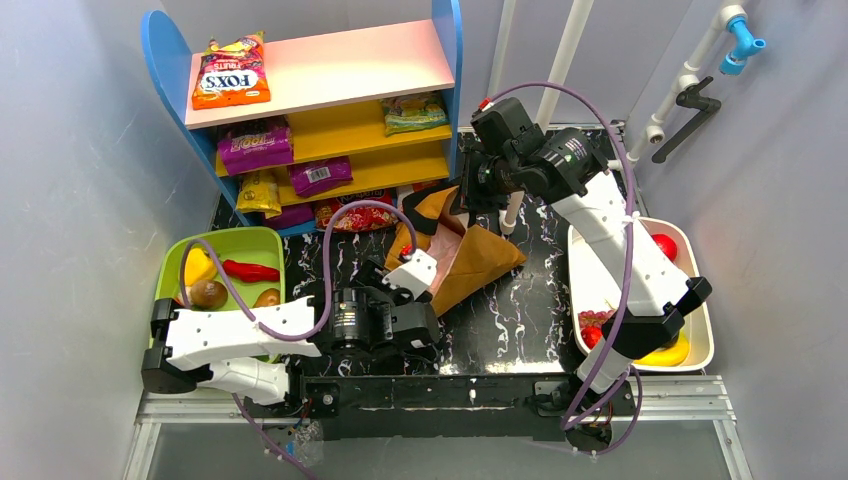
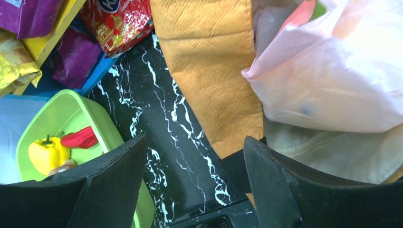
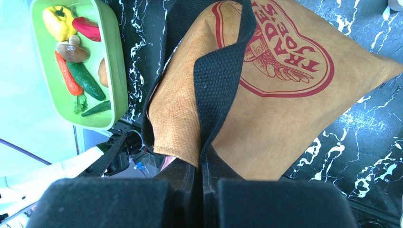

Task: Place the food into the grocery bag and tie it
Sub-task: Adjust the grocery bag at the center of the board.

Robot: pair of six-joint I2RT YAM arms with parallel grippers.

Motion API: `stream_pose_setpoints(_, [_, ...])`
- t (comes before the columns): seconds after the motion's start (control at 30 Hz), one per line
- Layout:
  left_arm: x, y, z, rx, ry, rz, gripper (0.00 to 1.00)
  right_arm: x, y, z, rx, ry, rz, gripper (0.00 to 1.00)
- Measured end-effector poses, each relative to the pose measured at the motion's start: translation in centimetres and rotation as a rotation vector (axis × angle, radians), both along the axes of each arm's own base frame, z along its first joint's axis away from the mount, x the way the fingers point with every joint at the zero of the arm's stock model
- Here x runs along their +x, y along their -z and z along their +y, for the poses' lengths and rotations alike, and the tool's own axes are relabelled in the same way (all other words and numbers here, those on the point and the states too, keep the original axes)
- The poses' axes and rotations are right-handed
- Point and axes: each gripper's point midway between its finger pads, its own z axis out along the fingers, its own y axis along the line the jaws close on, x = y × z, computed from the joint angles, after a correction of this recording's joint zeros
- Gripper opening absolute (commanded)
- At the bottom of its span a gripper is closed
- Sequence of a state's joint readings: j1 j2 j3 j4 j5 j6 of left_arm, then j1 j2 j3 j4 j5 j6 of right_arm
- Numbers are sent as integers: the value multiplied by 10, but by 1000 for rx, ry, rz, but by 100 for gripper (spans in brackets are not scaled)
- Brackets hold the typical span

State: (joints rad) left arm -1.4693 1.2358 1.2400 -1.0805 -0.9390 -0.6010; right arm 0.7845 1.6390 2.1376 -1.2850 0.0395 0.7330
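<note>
Black marble-look table (image 1: 520, 310), blue snack shelf (image 1: 350, 60) at the back, walls close on both sides. Pink grocery bag (image 2: 323, 71) lies crumpled at the mouth of the brown Trader Joe's bag (image 3: 285, 109), mid-table, just ahead & to the right of the L gripper (image 2: 195, 142), whose jaws stand spread w/ nothing between them. R gripper (image 3: 202, 185) reaches in from the back of the table, fingers pressed together on the brown bag's black strap (image 3: 218, 80). Some food seen bagged. Veg sits in the green bin (image 2: 71, 109) at L, fruit in the white tray (image 1: 585, 275) at R, packets on the shelf.

Risks, as judged: L jaws could nip brown cloth along w/ the thin pink film, or tear it. A pull on the strap by the R arm could drag or tip the brown bag & carry the pink one off target. Whether the pink bag's mouth is open: can't tell.

Room is tight. Bin rim sits just beside the L fingers, shelf foot near ahead, & both arms crowd over the bag. Open table lies toward the near edge, btw bag & tray.
</note>
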Motion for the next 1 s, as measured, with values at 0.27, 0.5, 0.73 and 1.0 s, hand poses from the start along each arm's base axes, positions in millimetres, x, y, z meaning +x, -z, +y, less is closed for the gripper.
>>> stream_pose_setpoints(0.27, [-11, 6, 3, 15, 13, 30, 83, 1, 0, -1, 3, 2, 3, 1])
stream_pose_setpoints(0.5, [-27, 7, -12, -15, 63, 62, 85, 1, 0, -1, 8, -2, 8, 1])
stream_pose_setpoints(0.73, [-30, 11, -23, -28, 60, 74, 73, 0, 0, 1, 15, -11, 17, 1])
stream_pose_setpoints(1.0, [-27, 22, -7, 64, -24, 49, 53, -3, -1, 3, 26, -24, 27, 1])
